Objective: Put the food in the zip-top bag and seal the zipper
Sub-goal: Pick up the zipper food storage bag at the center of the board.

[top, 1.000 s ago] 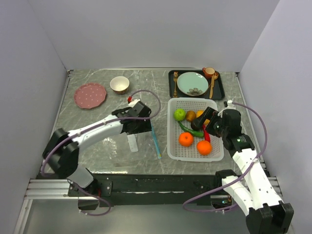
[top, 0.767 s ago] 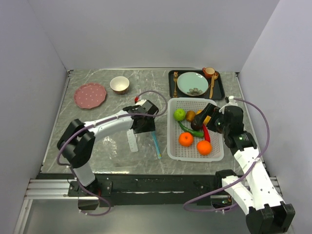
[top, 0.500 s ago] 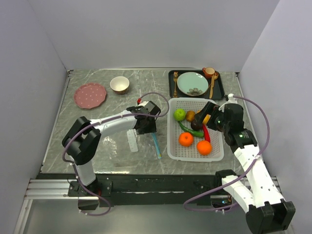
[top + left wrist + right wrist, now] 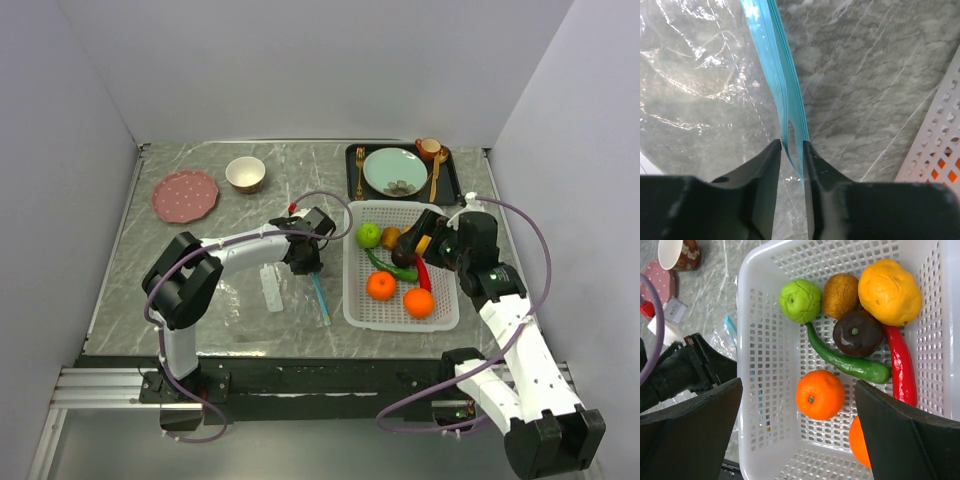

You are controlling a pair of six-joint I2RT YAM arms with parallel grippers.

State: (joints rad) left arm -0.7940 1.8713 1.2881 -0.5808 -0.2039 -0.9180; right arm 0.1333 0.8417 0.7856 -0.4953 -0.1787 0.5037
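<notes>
A clear zip-top bag (image 4: 245,305) lies flat on the grey marbled worktop (image 4: 300,170), just left of a white mesh basket (image 4: 349,280). Its teal zipper (image 4: 321,295) forms the edge nearest the basket. The zipper's long axis runs from far to near, slanting slightly right toward the near edge. The left gripper (image 4: 791,146) sits partway along the strip, fingers almost together with the strip between them; whether they truly pinch it cannot be told. The food (image 4: 820,394) is all in the basket: the long green pepper (image 4: 845,362) lies diagonally, the red chili (image 4: 901,365) roughly far to near. The right gripper (image 4: 422,240) hovers over the basket, fingers wide apart, holding nothing.
</notes>
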